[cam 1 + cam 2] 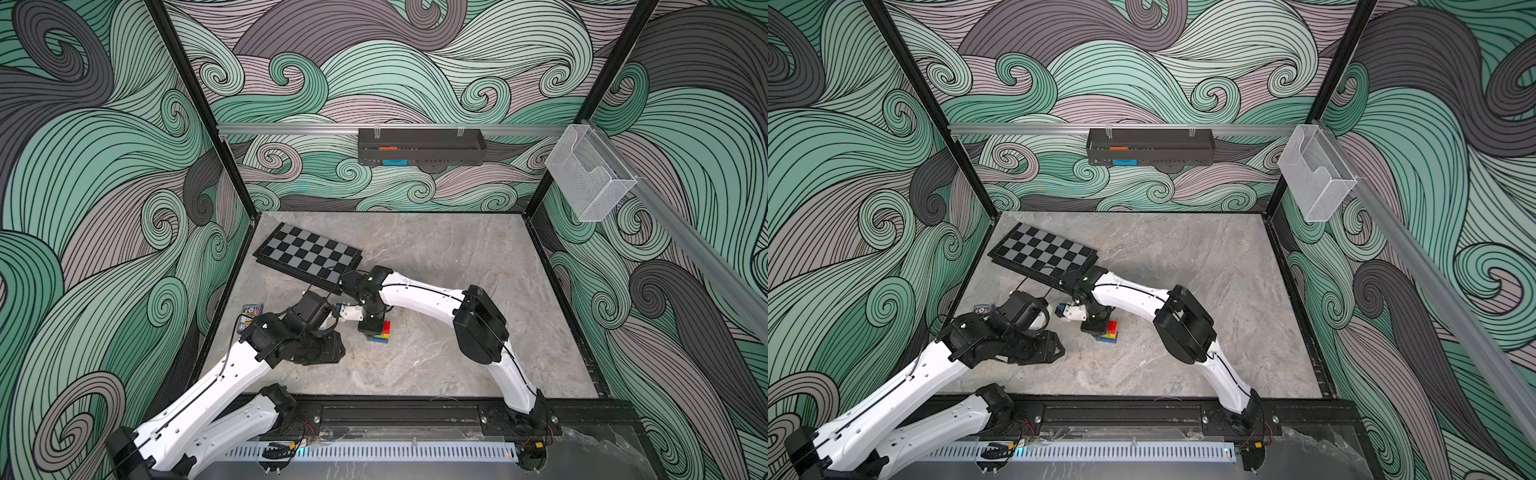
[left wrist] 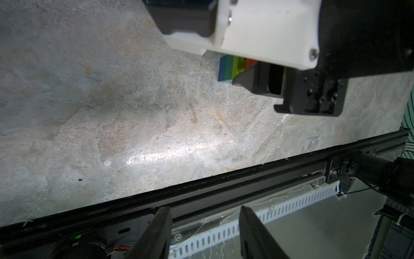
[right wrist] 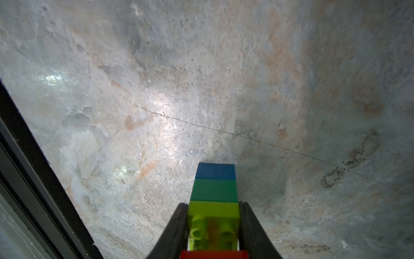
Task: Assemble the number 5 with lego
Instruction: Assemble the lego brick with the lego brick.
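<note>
1. Two robot arms reach over a grey stone-look table (image 1: 436,257). The number 5 (image 1: 382,332), a small upright stack of lego rows, stands near the middle, a little towards the front
2. Red is the top row and blue the lowest, with lime green and dark green between, and a bit of yellow shows in both top views. The blue row is down at the table surface, but I cannot tell whether it rests there or hangs just above
3. Coming down from above, the right gripper (image 3: 214,204) is clamped on the stack. Its two black fingers (image 3: 177,224) press opposite sides of the lime green row, and the dark green and blue rows stick out beyond the tips
4. Its arm rises from the front right of the table to a high elbow. The forearm runs leftward towards the chessboard (image 1: 307,253), and the wrist bends straight down over the stack
5. On the stack's left side the left gripper (image 2: 205,208) has its fingers spread with nothing between them, near the stack but not touching it
6. That arm comes from the front left corner, folded low, with the claw pointing mostly down, well above the table
</note>
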